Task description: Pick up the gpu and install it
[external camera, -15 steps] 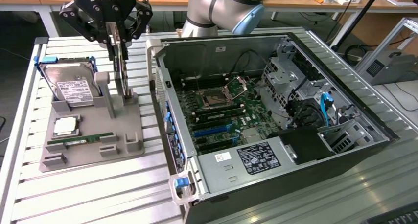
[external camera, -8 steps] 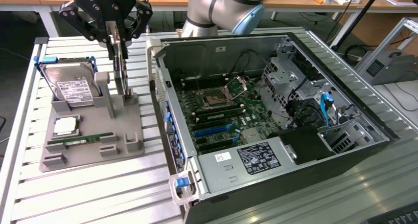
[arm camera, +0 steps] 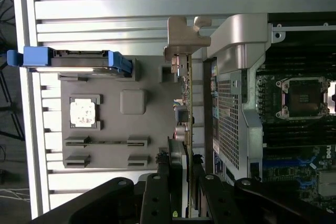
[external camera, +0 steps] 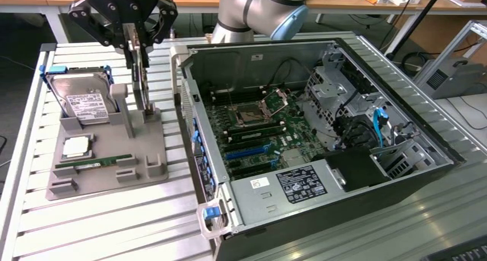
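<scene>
Gripper (arm camera: 186, 178) closed on both faces of the gpu (arm camera: 188, 103), card seen edge-on, silver bracket (arm camera: 185, 34) at its far end, positioned between grey parts fixture (arm camera: 134, 129) and open computer case (arm camera: 236, 108).

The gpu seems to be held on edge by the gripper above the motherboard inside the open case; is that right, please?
Not quite: the gpu is held on edge by the gripper, but above the grey parts holder outside the open case, as the exterior view shows.
</scene>
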